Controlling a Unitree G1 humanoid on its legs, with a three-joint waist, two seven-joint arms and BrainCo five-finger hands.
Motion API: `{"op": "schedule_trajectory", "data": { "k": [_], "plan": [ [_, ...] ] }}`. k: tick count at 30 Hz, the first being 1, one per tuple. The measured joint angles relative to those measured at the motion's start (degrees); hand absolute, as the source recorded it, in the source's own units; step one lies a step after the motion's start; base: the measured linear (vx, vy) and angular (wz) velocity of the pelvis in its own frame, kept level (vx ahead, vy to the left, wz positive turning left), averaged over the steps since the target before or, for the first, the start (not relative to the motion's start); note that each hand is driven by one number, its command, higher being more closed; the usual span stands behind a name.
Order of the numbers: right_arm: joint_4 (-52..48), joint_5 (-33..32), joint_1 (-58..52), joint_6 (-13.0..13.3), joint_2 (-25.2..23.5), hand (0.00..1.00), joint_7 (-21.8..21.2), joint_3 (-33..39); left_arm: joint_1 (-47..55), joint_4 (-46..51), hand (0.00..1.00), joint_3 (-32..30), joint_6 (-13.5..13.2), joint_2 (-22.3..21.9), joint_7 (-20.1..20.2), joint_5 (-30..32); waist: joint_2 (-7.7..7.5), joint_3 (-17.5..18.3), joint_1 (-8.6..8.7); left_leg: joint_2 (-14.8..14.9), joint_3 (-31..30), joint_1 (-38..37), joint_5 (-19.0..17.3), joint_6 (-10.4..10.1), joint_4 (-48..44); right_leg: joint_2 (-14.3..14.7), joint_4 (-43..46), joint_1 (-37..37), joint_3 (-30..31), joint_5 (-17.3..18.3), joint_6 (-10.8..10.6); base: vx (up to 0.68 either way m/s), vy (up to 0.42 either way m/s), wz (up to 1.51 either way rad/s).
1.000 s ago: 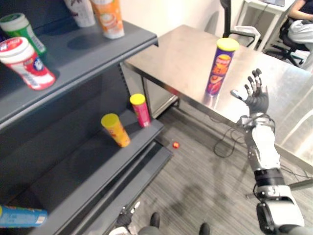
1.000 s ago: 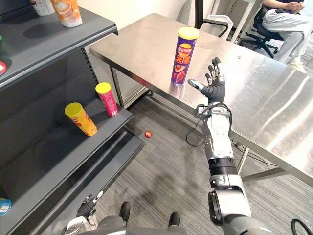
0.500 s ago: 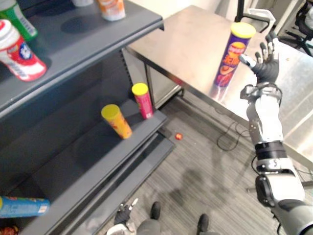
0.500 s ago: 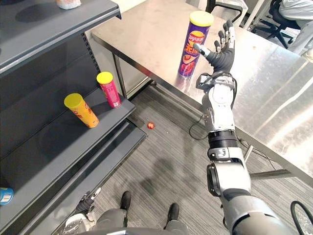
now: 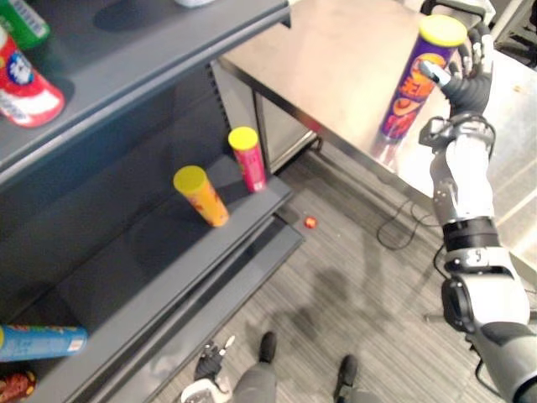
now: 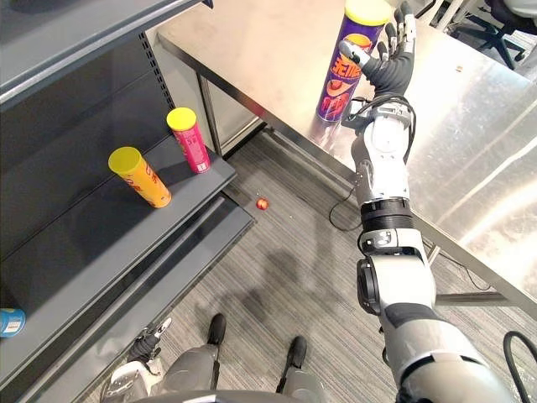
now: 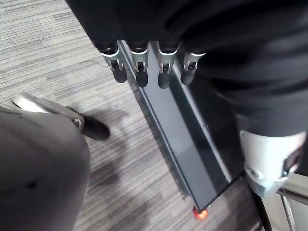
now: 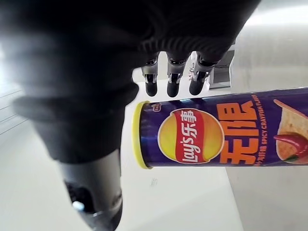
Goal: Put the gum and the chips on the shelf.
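The yellow-lidded purple chips can (image 5: 411, 88) stands upright on the steel table (image 5: 336, 59) in the upper right of the left eye view, its long axis vertical. The right hand (image 5: 471, 84) is just beside its top, towards the frame's right edge, fingers straight and spread, thumb across the can's upper wall, gripping nothing; whether it touches I cannot tell. The left hand (image 7: 140, 67) hangs low by the floor, fingers relaxed and empty, so the right is far nearer

The chips can (image 5: 411, 88) is purple with a yellow lid, the gum jar (image 5: 25, 88) red and white, the surface (image 5: 327, 59) silver, the shelf (image 5: 143, 252) dark grey, and the floor (image 5: 352, 277) grey-striped.
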State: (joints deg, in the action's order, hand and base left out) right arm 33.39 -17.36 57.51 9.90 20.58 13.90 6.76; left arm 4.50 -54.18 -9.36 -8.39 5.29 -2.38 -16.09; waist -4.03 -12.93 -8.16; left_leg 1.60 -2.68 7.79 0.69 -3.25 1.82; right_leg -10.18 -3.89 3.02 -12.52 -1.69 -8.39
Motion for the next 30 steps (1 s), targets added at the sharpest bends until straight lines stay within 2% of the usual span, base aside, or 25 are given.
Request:
{"op": "schedule_trajectory", "data": {
  "k": [6,19,20,26,30],
  "plan": [
    [3.60,-1.29,5.11,-0.33,1.53,0.00,0.73,0.31,-0.30,0.00,0.00,0.61,-0.30,0.82,-0.21,-0.72,0.03,-1.97,-0.08,0.02,-0.74,1.41,-0.01,0.00,-0.64,0.09,0.02,0.84,-0.22,-0.01,0.00,0.00,-0.002,0.04],
    [8.28,-1.67,7.53,-0.79,1.66,0.00,1.96,2.03,-0.40,-0.32,0.00,2.33,-0.44,1.78,-1.24,-0.87,0.24,-3.67,-0.47,0.13,-1.15,4.11,-0.05,-0.01,-1.70,-0.03,0.00,2.94,-0.25,-0.28,-0.19,0.00,0.000,0.01],
    [8.31,-1.67,7.94,-0.96,1.75,1.00,1.94,2.05,-0.44,-0.25,0.00,2.34,-0.46,1.78,-1.25,-1.15,0.36,-4.26,-0.48,0.13,-1.16,4.29,-0.07,-0.02,-1.93,-0.03,-0.02,2.99,-0.21,-0.39,-0.15,0.00,0.000,0.00],
    [10.23,-1.64,7.96,-1.16,3.05,1.00,1.93,3.22,-0.59,-0.27,0.00,3.10,-0.46,1.77,-1.47,-1.20,0.75,-4.83,-1.56,0.13,-1.13,5.17,-0.07,-0.01,-2.27,-0.01,-0.09,3.74,-0.03,-0.94,-0.14,-0.02,0.004,-0.01],
    [10.26,-1.35,8.02,-1.22,3.10,1.00,1.82,3.45,-0.59,-0.29,0.00,3.46,-0.47,1.90,-1.51,-1.25,0.77,-4.85,-1.63,0.13,-1.14,5.20,-0.06,-0.01,-2.33,0.01,-0.09,3.74,-0.03,-0.94,-0.14,0.00,0.000,0.00]
  ]
}}
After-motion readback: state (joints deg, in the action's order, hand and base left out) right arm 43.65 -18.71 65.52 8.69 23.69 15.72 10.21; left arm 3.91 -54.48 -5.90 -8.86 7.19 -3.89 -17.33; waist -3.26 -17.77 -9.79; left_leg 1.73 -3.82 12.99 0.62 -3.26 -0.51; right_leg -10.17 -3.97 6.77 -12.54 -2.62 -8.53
